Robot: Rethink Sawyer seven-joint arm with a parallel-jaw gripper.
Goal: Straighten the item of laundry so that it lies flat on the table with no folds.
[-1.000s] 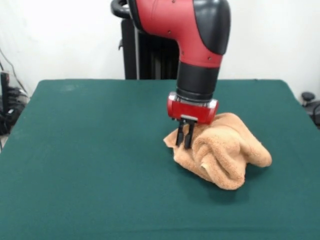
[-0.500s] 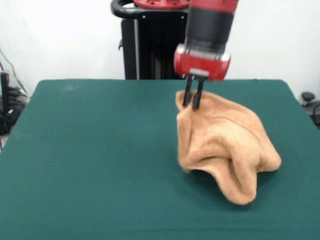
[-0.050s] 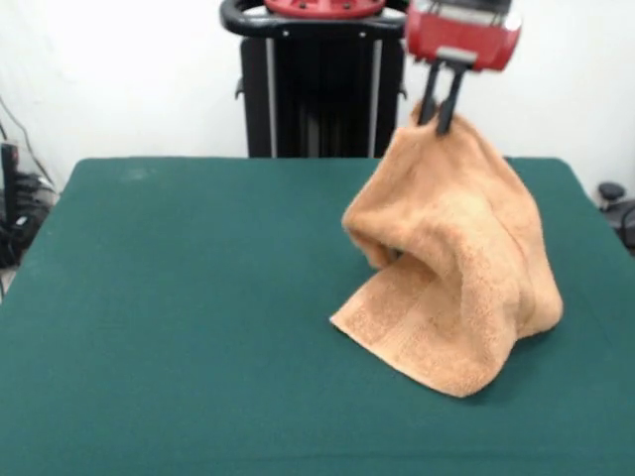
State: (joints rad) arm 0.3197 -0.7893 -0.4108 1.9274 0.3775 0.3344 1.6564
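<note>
End effector (image 3: 440, 111) clenched on top edge of orange-tan hand towel (image 3: 456, 263), held high. Towel hangs in tent shape, lower hem resting on green counter (image 3: 179, 297), right of centre. Risk: thin pinch slips, cloth drops and bunches; lowering straight down likely refolds it.

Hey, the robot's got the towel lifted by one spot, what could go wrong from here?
The gripper pinches only a small peak of the towel, so it might slip out. The lower part drapes in folds on the table; lowering straight down would likely re-crumple it. The towel also sits near one side edge, so a sideways drag could pull it off.
</note>
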